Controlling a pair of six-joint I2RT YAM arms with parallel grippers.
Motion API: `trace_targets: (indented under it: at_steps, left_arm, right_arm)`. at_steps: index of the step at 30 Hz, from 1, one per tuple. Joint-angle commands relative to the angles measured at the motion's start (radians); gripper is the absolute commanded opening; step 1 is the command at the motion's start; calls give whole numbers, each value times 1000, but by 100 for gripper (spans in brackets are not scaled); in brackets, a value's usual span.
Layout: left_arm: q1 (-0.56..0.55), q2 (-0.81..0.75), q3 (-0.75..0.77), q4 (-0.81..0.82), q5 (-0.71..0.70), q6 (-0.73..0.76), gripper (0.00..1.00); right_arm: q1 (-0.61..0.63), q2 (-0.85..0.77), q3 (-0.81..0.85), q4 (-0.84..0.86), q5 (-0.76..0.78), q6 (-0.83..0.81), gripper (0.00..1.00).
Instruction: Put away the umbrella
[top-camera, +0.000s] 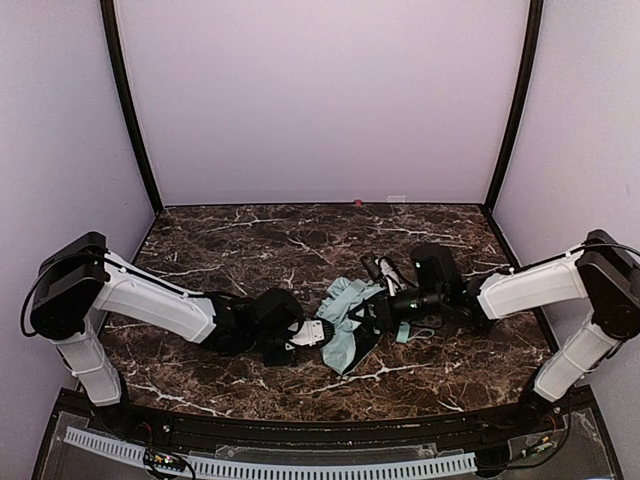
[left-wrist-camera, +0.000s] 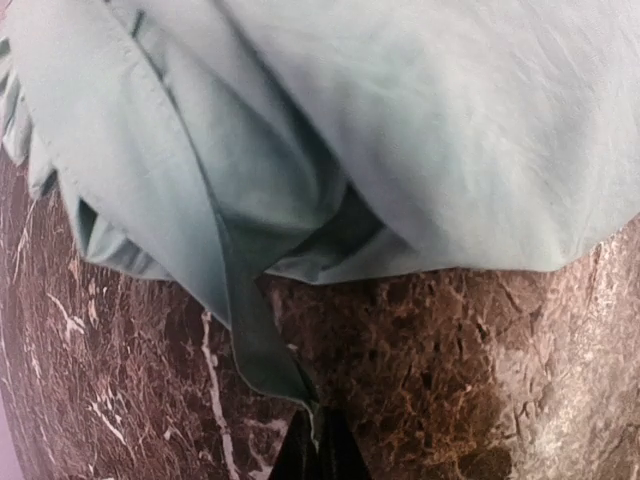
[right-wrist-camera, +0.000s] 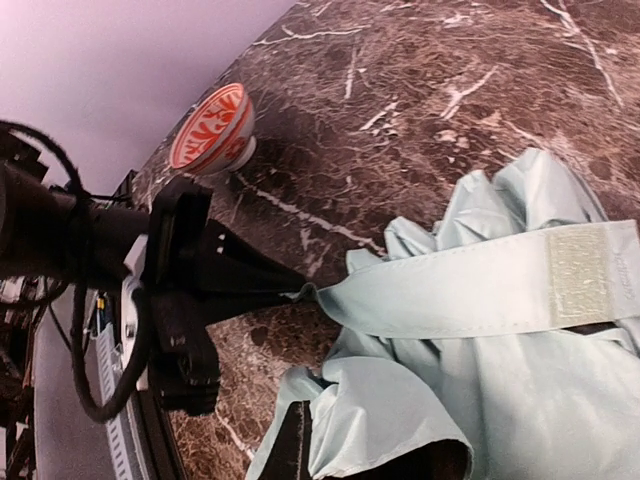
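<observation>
A red-and-white patterned bowl (right-wrist-camera: 212, 128) stood on the desk (top-camera: 250, 240) beyond the left jaws, near the wall. What it held could not be told. The umbrella (top-camera: 345, 322) lay collapsed between the two sets of jaws, its mint cloth bunched on the marble. The left jaws were pinching the tip of the umbrella's closure strap (right-wrist-camera: 470, 282), which ran taut from the cloth toward them with its fastening patch (right-wrist-camera: 582, 272) showing. The right jaws were pressed together at the cloth's opposite side; whether cloth was caught in them could not be told. Bare desk spread beyond both jaws to the far wall, with less room toward the near edge. Only the right wrist view showed the bowl and the whole strap. The left wrist view showed cloth folds just beyond its fingertips (left-wrist-camera: 290, 462).
</observation>
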Motion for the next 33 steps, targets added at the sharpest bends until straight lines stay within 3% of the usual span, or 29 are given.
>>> trace_targets:
  at_steps: [1, 11, 17, 23, 29, 33]
  left_arm:
    - [17, -137, 3, -49, 169, -110, 0]
    - [4, -272, 7, -34, 309, -133, 0]
    - [-120, -223, 1, -87, 287, 1, 0]
    - [-159, -141, -10, -178, 254, 9, 0]
    - [-160, -23, 9, -232, 209, 51, 0]
    - [-162, 59, 35, -265, 228, 70, 0]
  right_arm:
    - [7, 16, 3, 75, -103, -51, 0]
    - [2, 150, 51, 131, -16, -42, 0]
    - [-48, 194, 25, 285, 66, 130, 0]
    - [-105, 208, -52, 374, 79, 290, 2]
    - [-105, 128, -72, 308, 53, 303, 9]
    - [-104, 24, -61, 165, 59, 264, 16]
